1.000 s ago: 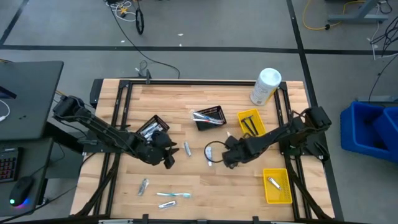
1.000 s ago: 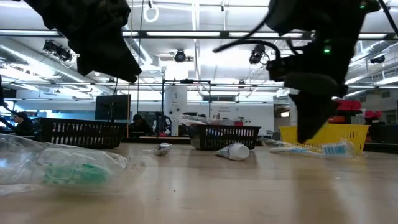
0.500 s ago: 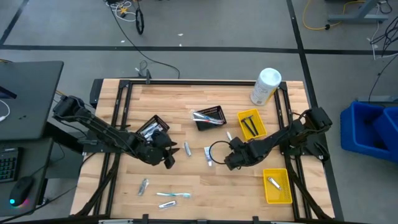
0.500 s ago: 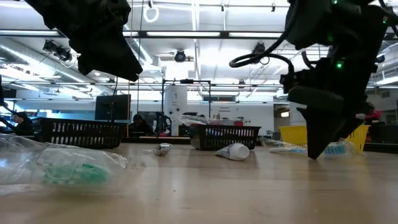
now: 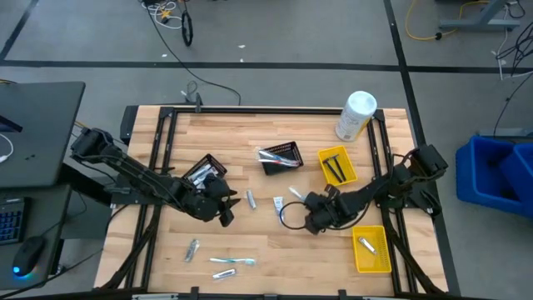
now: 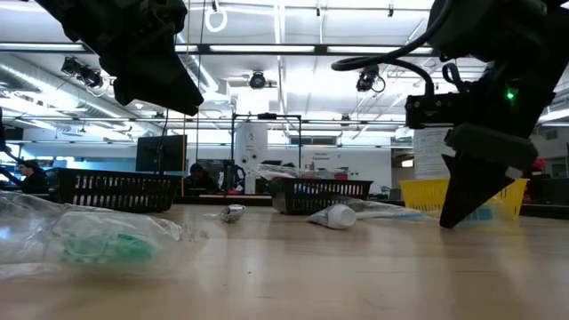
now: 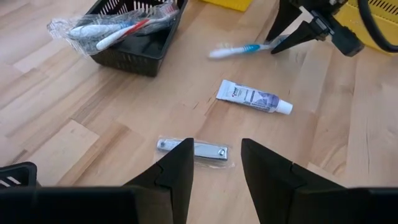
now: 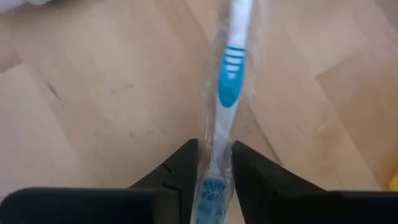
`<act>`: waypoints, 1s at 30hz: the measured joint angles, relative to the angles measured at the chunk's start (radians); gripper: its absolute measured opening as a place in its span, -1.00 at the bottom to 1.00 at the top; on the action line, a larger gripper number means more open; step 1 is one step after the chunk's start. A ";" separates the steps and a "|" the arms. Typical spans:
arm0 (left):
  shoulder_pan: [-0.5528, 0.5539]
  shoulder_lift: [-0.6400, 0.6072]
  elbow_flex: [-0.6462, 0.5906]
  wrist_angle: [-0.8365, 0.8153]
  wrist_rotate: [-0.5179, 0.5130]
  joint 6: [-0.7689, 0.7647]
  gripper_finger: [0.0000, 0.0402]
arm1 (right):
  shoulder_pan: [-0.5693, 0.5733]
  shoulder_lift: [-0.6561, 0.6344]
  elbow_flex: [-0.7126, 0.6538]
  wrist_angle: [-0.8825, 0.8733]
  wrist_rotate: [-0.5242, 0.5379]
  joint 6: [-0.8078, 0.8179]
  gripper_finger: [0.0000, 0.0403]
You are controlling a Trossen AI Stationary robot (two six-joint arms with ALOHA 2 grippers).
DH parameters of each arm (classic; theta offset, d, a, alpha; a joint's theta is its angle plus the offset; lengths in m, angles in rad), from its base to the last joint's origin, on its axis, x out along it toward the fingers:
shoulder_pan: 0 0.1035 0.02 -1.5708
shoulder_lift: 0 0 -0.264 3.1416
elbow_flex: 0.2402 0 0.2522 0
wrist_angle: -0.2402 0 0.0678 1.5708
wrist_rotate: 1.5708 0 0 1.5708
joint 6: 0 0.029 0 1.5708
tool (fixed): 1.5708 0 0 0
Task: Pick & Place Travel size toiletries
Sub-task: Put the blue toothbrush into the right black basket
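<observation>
Wrapped toothbrush [image 8: 227, 81], white with a blue grip, its head end between the two dark fingers [image 8: 173, 171] of the right gripper [image 5: 313, 222], low over the bare wood right of the table's middle; handle pointing away toward the black basket [image 5: 281, 156]. Seen in the left wrist view as a blurred blue-white stick [image 7: 245, 48] hanging from that gripper. Nearby on the wood: a small white toothpaste tube [image 7: 254, 98] and, closer to the left arm, a flat silvery packet [image 7: 194, 148]. More toiletries lying near the front edge [image 5: 232, 261] and one in the yellow tray [image 5: 371, 248] at the right. Left gripper [image 5: 225, 208] hovering left of centre above the silvery packet, fingers [image 7: 176, 173] spread apart, holding nothing.
</observation>
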 joint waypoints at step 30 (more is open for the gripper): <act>0.000 0.000 0.000 0.003 -0.008 0.052 -0.29 | 0.014 -0.122 -0.003 0.098 0.148 -0.063 -0.65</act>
